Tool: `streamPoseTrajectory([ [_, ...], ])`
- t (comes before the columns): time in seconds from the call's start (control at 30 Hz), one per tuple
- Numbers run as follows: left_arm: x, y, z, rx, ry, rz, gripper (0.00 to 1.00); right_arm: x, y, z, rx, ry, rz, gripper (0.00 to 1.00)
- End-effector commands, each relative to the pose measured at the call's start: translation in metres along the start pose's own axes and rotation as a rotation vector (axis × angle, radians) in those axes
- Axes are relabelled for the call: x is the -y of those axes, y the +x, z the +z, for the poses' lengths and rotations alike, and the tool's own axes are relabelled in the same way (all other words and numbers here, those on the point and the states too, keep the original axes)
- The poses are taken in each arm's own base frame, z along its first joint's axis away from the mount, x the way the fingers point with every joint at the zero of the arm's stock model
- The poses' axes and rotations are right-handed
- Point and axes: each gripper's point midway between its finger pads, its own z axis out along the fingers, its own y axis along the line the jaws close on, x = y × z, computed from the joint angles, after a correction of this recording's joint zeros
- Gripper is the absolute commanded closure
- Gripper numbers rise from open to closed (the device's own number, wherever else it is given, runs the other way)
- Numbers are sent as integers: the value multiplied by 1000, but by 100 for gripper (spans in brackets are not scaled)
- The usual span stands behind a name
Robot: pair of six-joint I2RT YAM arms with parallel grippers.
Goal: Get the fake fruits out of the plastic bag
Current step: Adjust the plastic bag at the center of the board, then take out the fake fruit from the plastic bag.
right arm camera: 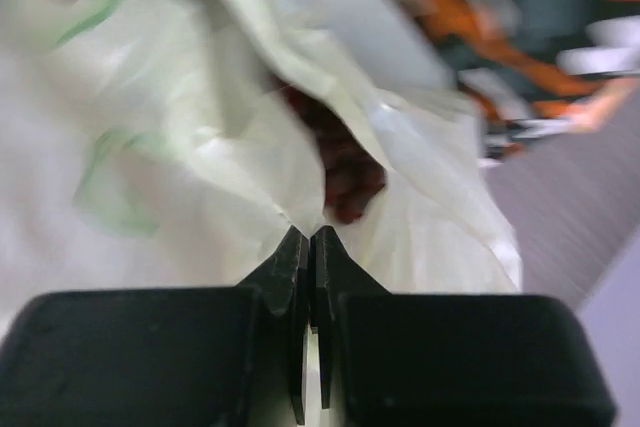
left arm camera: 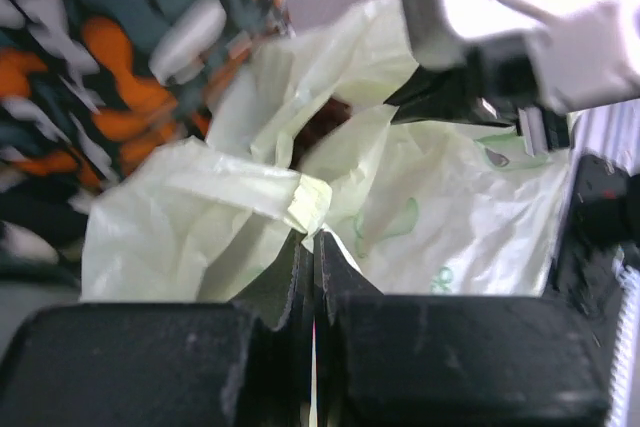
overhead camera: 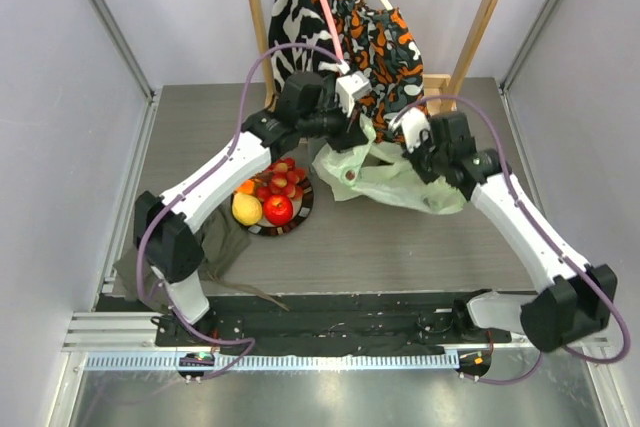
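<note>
The pale-green plastic bag (overhead camera: 385, 179) lies at the table's middle back, its rim pinched on both sides. My left gripper (overhead camera: 357, 135) is shut on a fold of the bag (left arm camera: 300, 202). My right gripper (overhead camera: 408, 152) is shut on the bag's other edge (right arm camera: 300, 217). A dark purple-red fruit (right arm camera: 345, 172) shows inside the bag's mouth, also in the left wrist view (left arm camera: 318, 127). On the plate (overhead camera: 296, 222) lie a red apple (overhead camera: 278, 209), a yellow lemon (overhead camera: 246, 209), red grapes (overhead camera: 284, 181) and an orange piece (overhead camera: 246, 187).
Black-white-orange patterned cloth bags hang on a wooden rack at the back, right behind the bag. An olive-grey cloth (overhead camera: 222, 242) lies at the left under the plate's edge. Grey walls close in on both sides.
</note>
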Motion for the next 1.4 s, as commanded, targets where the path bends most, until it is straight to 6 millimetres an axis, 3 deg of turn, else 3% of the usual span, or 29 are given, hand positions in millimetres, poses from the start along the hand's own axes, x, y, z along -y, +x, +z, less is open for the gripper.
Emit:
streamPoseTrajectory([
  [0.0, 37, 37, -24, -62, 81, -68, 100, -86, 62, -9, -102, -259, -125, 92],
  [0.03, 41, 49, -26, -85, 86, -82, 100, -110, 80, -12, -153, -344, -158, 84],
  [0.07, 45, 79, -27, -142, 93, -122, 100, -124, 100, -13, -192, -413, -211, 81],
  [0.1, 50, 83, -34, -144, 95, -133, 100, -136, 104, -20, -192, -489, -218, 78],
  [0.13, 54, 92, -35, -161, 96, -145, 100, -141, 103, -20, -190, -508, -223, 70],
  [0.17, 55, 109, -37, -191, 96, -167, 100, -141, 101, -21, -196, -510, -230, 55],
  [0.23, 58, 113, -42, -191, 95, -166, 100, -149, 114, -24, -280, -601, -262, 47],
  [0.27, 57, 117, -42, -196, 87, -167, 100, -148, 107, -25, -278, -615, -284, 45],
  [0.33, 54, 116, -43, -193, 74, -146, 100, -138, 101, -22, -303, -592, -312, 44],
  [0.4, 52, 114, -44, -191, 64, -137, 100, -124, 73, -25, -245, -577, -295, 45],
  [0.43, 52, 113, -43, -189, 65, -137, 100, -123, 68, -30, -243, -604, -288, 45],
  [0.47, 52, 111, -42, -185, 67, -135, 100, -122, 49, -32, -196, -627, -261, 45],
  [0.57, 52, 105, -42, -172, 70, -134, 100, -126, 38, -32, -200, -666, -218, 44],
  [0.7, 52, 98, -41, -155, 62, -146, 100, -128, 45, -22, -228, -674, -215, 44],
  [1.0, 38, 81, -38, -100, 23, -254, 100, -114, 36, 23, -207, -520, -122, 71],
  [1.1, 35, 78, -37, -95, 17, -249, 100, -90, 31, 45, -208, -375, -84, 73],
  [1.13, 34, 78, -37, -95, 16, -250, 100, -75, 29, 59, -206, -286, -77, 73],
  [1.27, 35, 78, -36, -97, 25, -253, 100, -29, 33, 83, -229, -100, 18, 70],
  [1.37, 35, 78, -35, -96, 25, -247, 100, -27, 34, 93, -241, -115, 30, 63],
])
